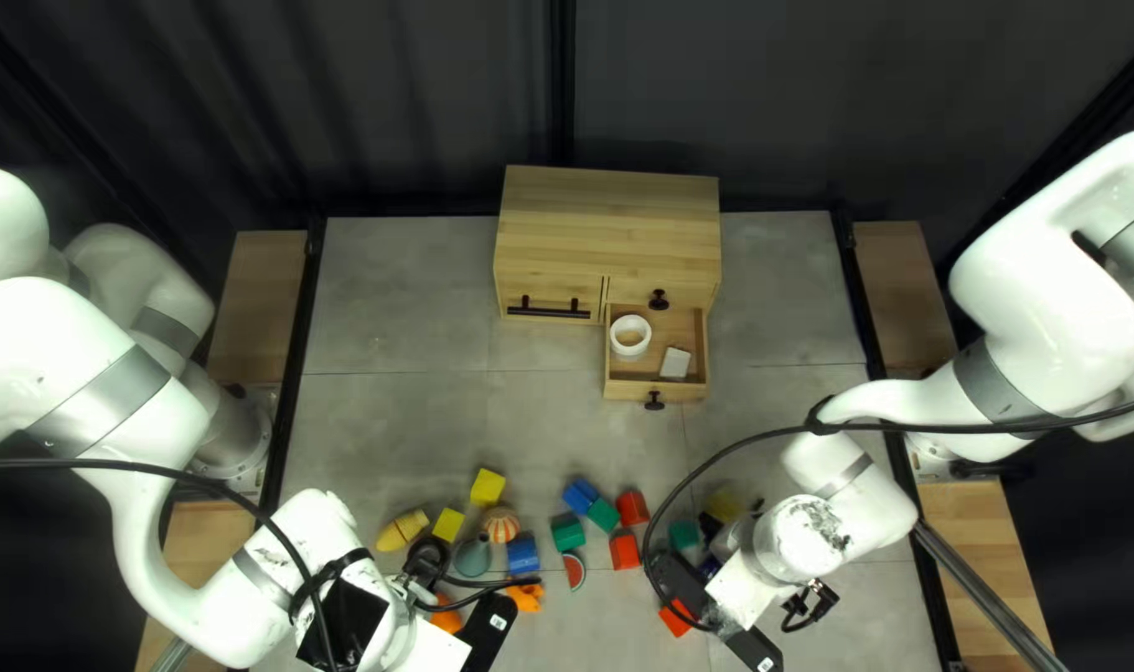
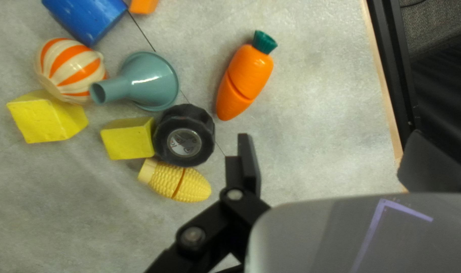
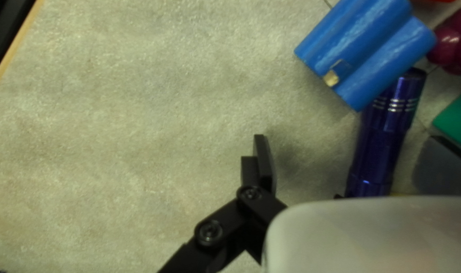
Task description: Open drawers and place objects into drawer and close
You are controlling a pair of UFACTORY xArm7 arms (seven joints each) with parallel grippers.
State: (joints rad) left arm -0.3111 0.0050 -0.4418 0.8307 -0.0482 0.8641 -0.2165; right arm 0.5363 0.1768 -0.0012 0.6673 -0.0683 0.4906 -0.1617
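Drawer: pulled out of the wooden cabinet
Inside it: white ring and small pale block — apart
Left hand: spread wide, near the orange carrot on the worktop
Right hand: also wide — blue block and shiny blue cylinder nearby

Two black knobs, one carrot, one funnel
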